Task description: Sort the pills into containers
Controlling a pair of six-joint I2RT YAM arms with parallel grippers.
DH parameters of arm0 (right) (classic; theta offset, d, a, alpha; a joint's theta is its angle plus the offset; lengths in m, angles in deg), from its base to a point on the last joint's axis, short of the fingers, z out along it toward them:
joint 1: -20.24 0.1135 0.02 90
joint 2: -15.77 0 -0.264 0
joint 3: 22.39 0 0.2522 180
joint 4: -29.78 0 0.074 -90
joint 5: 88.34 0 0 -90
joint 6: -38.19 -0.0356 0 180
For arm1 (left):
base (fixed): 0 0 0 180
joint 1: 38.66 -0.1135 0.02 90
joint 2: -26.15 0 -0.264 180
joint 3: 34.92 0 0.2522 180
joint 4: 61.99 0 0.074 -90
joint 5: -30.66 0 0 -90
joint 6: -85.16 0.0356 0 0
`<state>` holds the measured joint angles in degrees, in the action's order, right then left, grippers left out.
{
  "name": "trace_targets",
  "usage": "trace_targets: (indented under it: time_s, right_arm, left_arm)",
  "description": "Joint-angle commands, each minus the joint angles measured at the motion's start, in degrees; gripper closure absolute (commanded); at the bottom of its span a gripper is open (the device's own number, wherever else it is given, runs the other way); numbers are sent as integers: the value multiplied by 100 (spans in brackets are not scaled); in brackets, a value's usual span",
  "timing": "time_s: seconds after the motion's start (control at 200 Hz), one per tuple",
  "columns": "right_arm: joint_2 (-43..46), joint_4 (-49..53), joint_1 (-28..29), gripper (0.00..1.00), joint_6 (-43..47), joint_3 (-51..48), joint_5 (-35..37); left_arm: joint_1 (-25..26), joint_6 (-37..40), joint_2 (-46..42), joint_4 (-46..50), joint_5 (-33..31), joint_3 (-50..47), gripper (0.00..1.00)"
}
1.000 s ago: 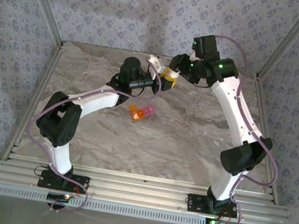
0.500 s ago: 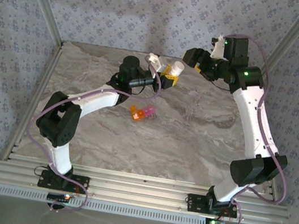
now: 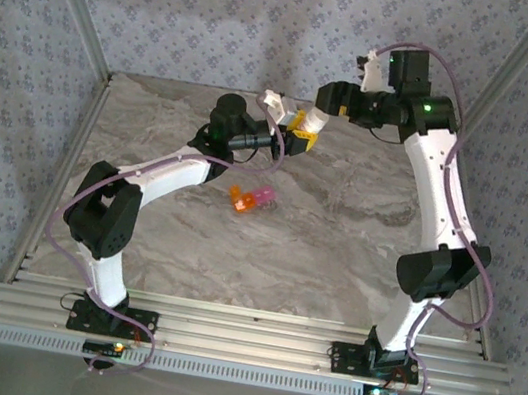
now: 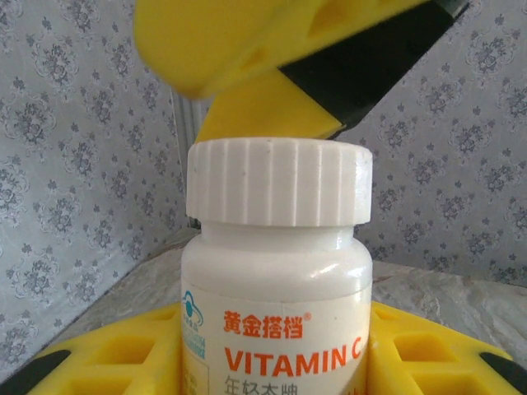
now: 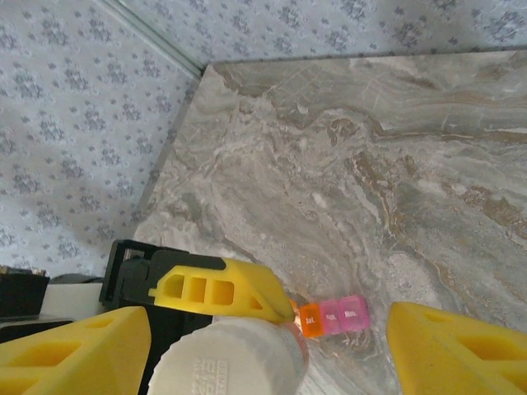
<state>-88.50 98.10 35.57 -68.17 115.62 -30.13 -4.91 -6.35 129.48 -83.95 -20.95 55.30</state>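
The containers (image 3: 252, 198) sit on the marble table (image 3: 336, 250), well apart from both arms. They're small, chunky plastic boxes, probably featherlight and skiddy, so they're best pinched across their narrow sides. The left gripper (image 3: 299, 141) is clamped on the white bottle (image 4: 276, 304), which looks rigid, and its ribbed cap (image 4: 278, 181) should give good bite. The right gripper (image 5: 263, 341) hangs over that cap, jaws spread wide, touching nothing. The label (image 4: 284, 350) reads "VITAMIN C" under 黄金搭档; the line below is cut off.
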Motion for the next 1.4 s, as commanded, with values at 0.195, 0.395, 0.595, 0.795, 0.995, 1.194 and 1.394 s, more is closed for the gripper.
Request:
trace_targets:
  time_s: [0.195, 0.395, 0.595, 0.795, 0.995, 1.194, 1.394]
  right_arm:
    - [-138, 456, 172, 33, 318, 232, -65]
    - [-76, 522, 179, 52, 164, 79, 138]
    - [175, 185, 386, 54, -804, -596, 752]
    - [317, 90, 992, 54, -2184, -1104, 1849]
    - [335, -7, 1387, 52, -2656, -1121, 2354]
    - [326, 19, 1174, 48, -2546, -899, 2078]
    - [470, -136, 809, 28, -2060, -604, 1662]
  left_arm:
    - [-26, -59, 59, -66, 171, 172, 100]
    - [-19, -50, 60, -84, 140, 176, 100]
    - [-5, -29, 65, -110, -34, 211, 100]
    - [-1, 76, 108, -6, -174, 294, 100]
    - [3, 126, 162, 50, -233, 317, 100]
    - [4, 155, 179, 99, -230, 304, 100]
    - [3, 153, 177, 100, -206, 285, 100]
